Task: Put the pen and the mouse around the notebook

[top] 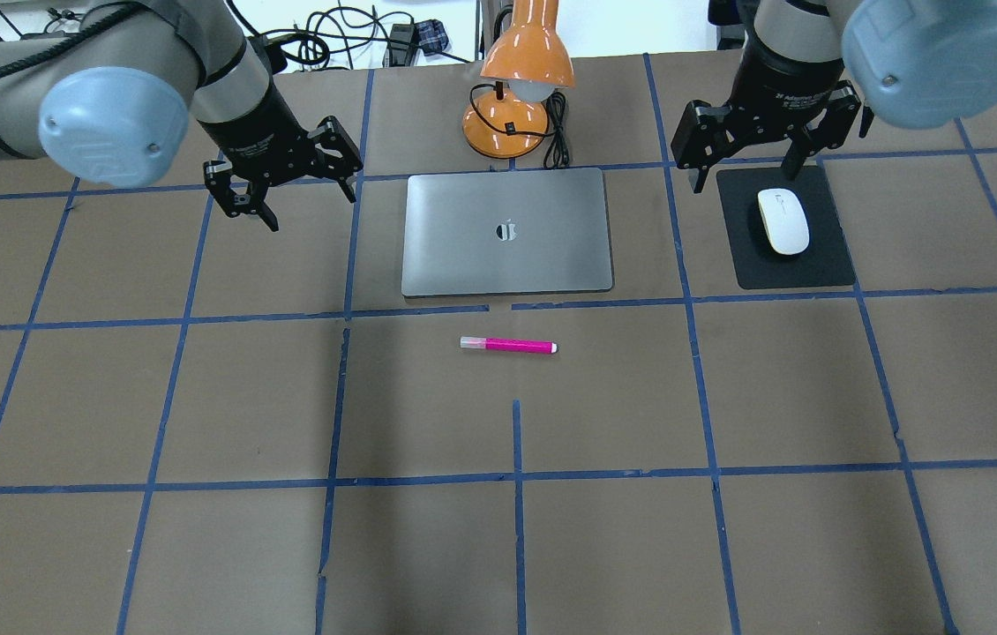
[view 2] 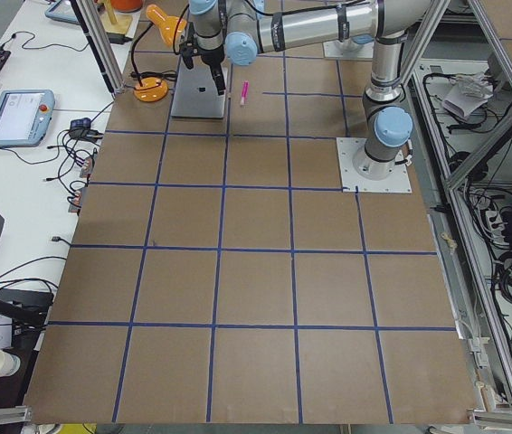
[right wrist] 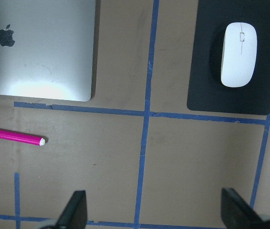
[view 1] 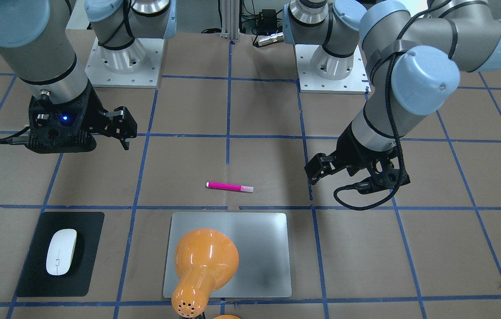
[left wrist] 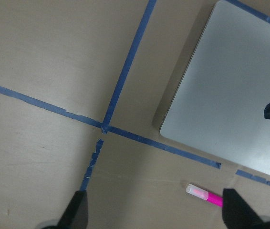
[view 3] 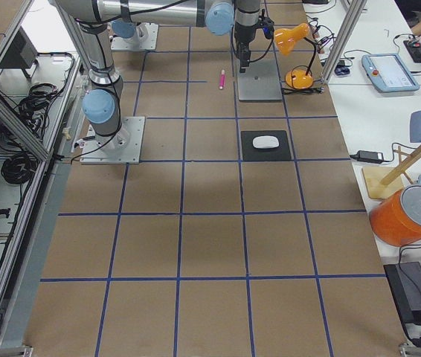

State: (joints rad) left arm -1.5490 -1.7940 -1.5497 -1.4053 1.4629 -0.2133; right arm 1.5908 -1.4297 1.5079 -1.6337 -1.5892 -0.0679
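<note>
Pen [top: 508, 345] is lying flat on the counter [top: 198, 397], just on the robot's side of the notebook [top: 507, 231] and apart from it, running parallel to the notebook's near long edge. The notebook is resting by the middle of the counter's far edge, in front of an orange lamp [top: 525, 53]. Mouse [top: 783, 221] is sitting on a black mat [top: 816, 265] to the notebook's right, well apart from it. The left hand [top: 304, 198] is hovering left of the notebook, fingers spread wide, gripping nothing. The right hand [top: 742, 176] is hanging high on the robot's side of the mat, equally spread and touching nothing.
</note>
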